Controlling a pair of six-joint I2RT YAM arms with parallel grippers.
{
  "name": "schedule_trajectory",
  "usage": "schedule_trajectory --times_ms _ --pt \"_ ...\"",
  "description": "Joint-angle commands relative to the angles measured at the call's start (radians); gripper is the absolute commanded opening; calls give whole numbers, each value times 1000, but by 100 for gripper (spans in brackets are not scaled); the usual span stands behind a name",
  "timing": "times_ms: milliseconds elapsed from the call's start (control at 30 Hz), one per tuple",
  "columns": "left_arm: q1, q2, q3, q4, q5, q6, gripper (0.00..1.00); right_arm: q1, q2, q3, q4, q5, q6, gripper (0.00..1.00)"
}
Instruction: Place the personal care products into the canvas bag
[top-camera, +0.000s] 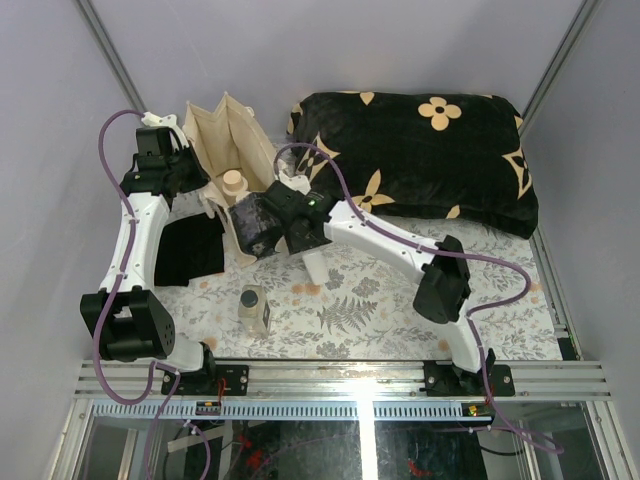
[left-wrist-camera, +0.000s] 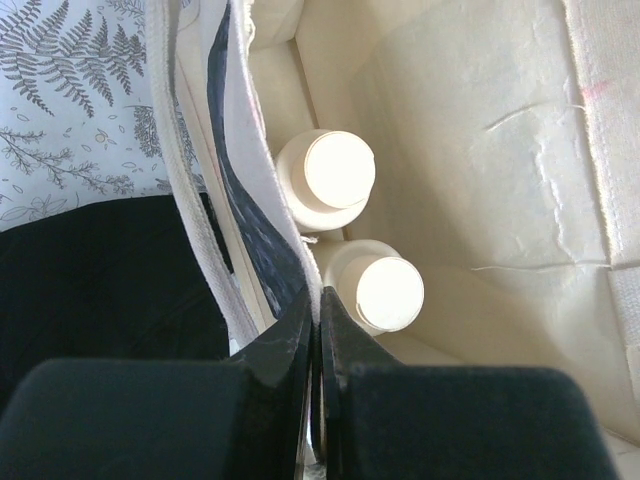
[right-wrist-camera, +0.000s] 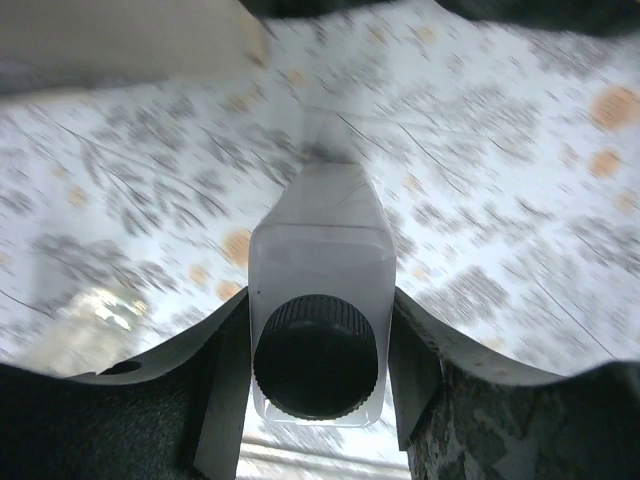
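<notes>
The cream canvas bag stands open at the back left. My left gripper is shut on its rim fabric; in the top view it sits at the bag's left edge. Two round beige bottles stand inside the bag, and one cap shows from above. My right gripper is shut on a white flat-sided bottle with a dark cap, held above the table just right of the bag. A small tan bottle with a dark cap stands on the floral tablecloth.
A black cushion with tan flowers fills the back right. A flat black cloth lies beside the bag, under the left arm. The floral tablecloth covers the table, with a metal rail along the near edge.
</notes>
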Motion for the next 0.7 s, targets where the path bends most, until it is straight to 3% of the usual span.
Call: schedule_trajectory --times_ms 0,167,333,433,667 --pt "7 -19 -20 54 5 -4 0 1 -204 76 -208 156 -52 0" --pt "8 -12 -14 55 4 -3 0 1 -227 283 -332 336 -73 0" --pt "7 -6 -12 54 -5 -1 0 -8 -243 386 -277 474 -181 0" --pt "8 -5 -12 53 -5 -1 0 -15 -272 372 -122 546 -315 0" --pt "8 0 -6 50 -17 1 0 -15 -400 104 568 510 -766 0"
